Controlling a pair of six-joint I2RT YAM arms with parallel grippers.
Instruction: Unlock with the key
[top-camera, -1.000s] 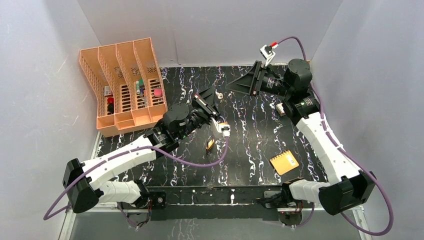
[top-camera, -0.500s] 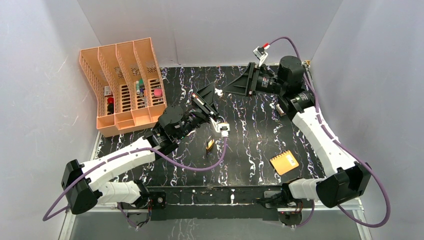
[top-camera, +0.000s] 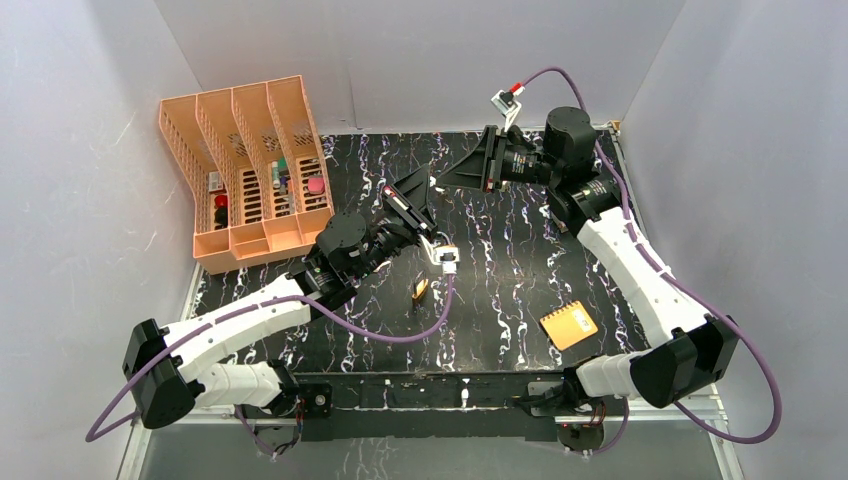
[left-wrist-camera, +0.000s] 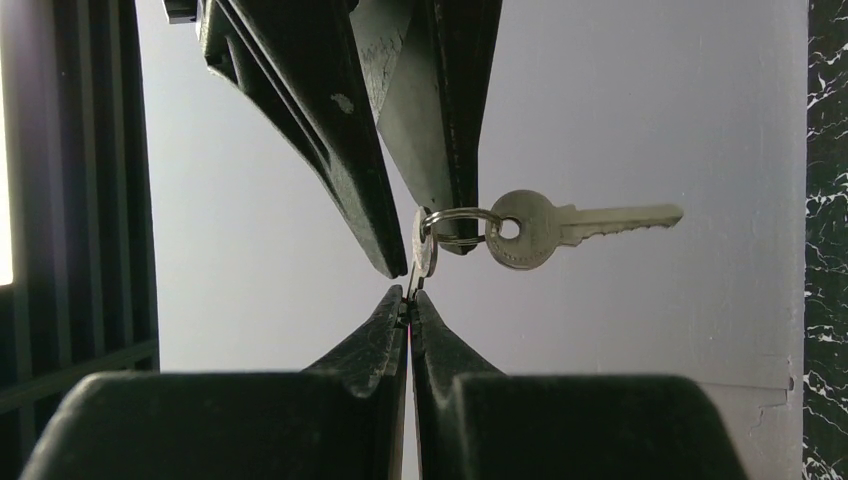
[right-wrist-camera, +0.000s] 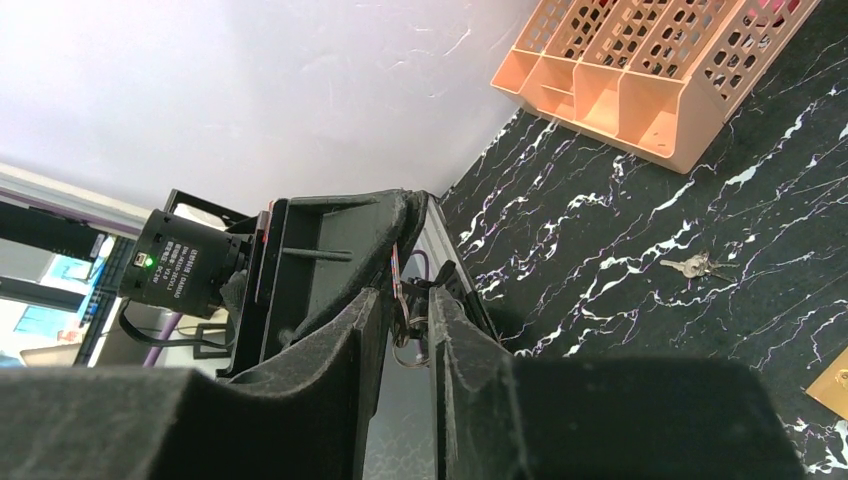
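**Left gripper** (left-wrist-camera: 410, 300): clenched, its two fingertips pressed together on one key of the key bunch (left-wrist-camera: 520, 228). We see that key edge-on just above the tips. A split ring runs sideways from its bow and carries a second key, which lies level and points right in the left wrist view.

**Right gripper** (left-wrist-camera: 425, 258): it comes in from the opposite side, tip to tip with the left. We read its jaws as narrowly parted, one finger on each side of the edge-on bow. We cannot tell whether either pad touches metal.

**Setting:** in the overhead view the two grippers meet in the air above the far middle of the black marbled table (top-camera: 500, 270).

**Farther out:** a second set of keys (right-wrist-camera: 695, 265) lies on the table, and a small brass-coloured item (top-camera: 421, 289) sits nearer the bases. A flat orange-yellow square (top-camera: 568, 325) lies to the right — and an orange file rack (top-camera: 250, 170) stands at the far left.
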